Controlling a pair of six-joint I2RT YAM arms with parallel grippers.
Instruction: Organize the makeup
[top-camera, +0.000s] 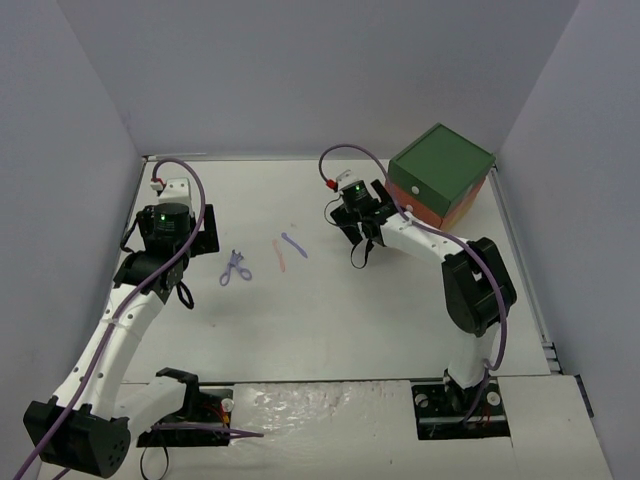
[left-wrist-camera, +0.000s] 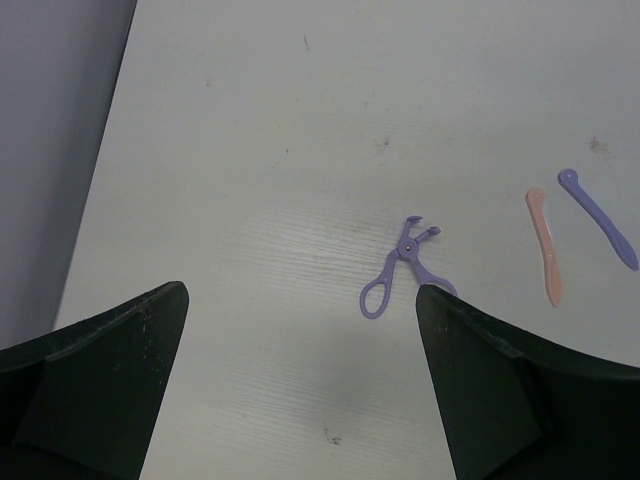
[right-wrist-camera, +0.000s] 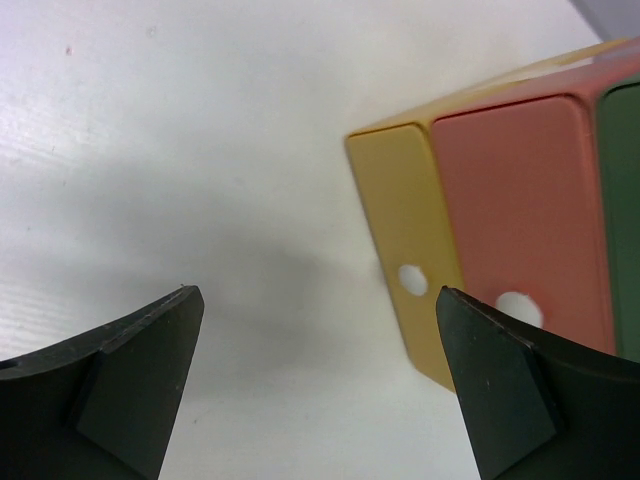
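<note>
Three pieces of makeup lie mid-table: a lilac scissor-like tool (top-camera: 236, 268), a pink stick (top-camera: 280, 256) and a lilac stick (top-camera: 294, 245). My left gripper (top-camera: 178, 268) hovers left of them, open and empty. In the left wrist view the scissor-like tool (left-wrist-camera: 400, 268) lies just ahead of the right finger (left-wrist-camera: 500, 400), one loop hidden behind it. The pink stick (left-wrist-camera: 545, 248) and lilac stick (left-wrist-camera: 598, 217) lie further right. My right gripper (top-camera: 362, 236) is open and empty, beside the drawer chest (top-camera: 440, 175). Other makeup is out of view.
The green-topped drawer chest stands at the back right. In the right wrist view its yellow drawer front (right-wrist-camera: 405, 225) and red drawer front (right-wrist-camera: 520, 205) face my open right gripper (right-wrist-camera: 318, 290), each with a round knob. Grey walls enclose the table's left, back and right.
</note>
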